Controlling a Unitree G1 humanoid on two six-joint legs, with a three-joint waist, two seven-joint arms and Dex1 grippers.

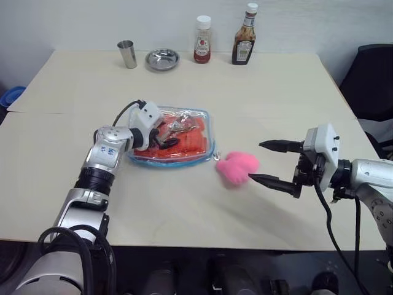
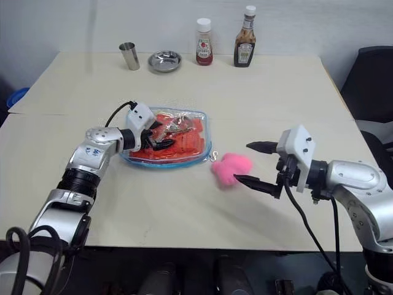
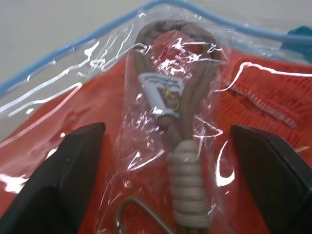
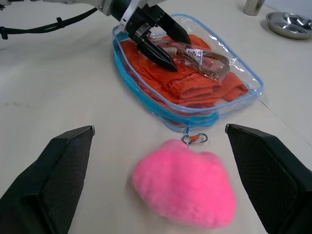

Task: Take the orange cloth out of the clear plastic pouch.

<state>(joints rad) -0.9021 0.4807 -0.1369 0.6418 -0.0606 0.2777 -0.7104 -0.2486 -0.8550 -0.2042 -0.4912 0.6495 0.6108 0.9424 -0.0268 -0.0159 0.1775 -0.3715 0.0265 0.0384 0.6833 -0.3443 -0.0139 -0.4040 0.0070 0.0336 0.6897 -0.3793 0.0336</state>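
My left pincer point(image 4: 163, 46) is open above the clear top face of the pouch point(image 1: 206, 132), fingers set either side of a small clear packet point(image 3: 170, 126) that holds a coil of tan cord and lies on top of the cloth point(image 4: 195, 85). The cloth is folded flat in the pouch and fills most of it; the pouch lies on the counter point(image 1: 258, 86), well in from the edges. My right pincer point(image 1: 275, 162) hangs open and empty above the counter, just beside the pink plush point(image 1: 237, 168), which sits by the pouch's zipper pull.

As I judge it, the step in hand is getting a grip on the packet, to take it off the cloth first. If I close here, I would likely take the packet and not the fabric. With the packet out of the way, I can then pinch a raised fold of the orange fabric itself. A fold gives more to hold than the flat face.

The pouch is light and will likely lift with the cloth when I pull. My right pincer is near enough to help: it could press down or pinch the blue edging at the closed end while my left draws the cloth out through the mouth, low and along the counter.
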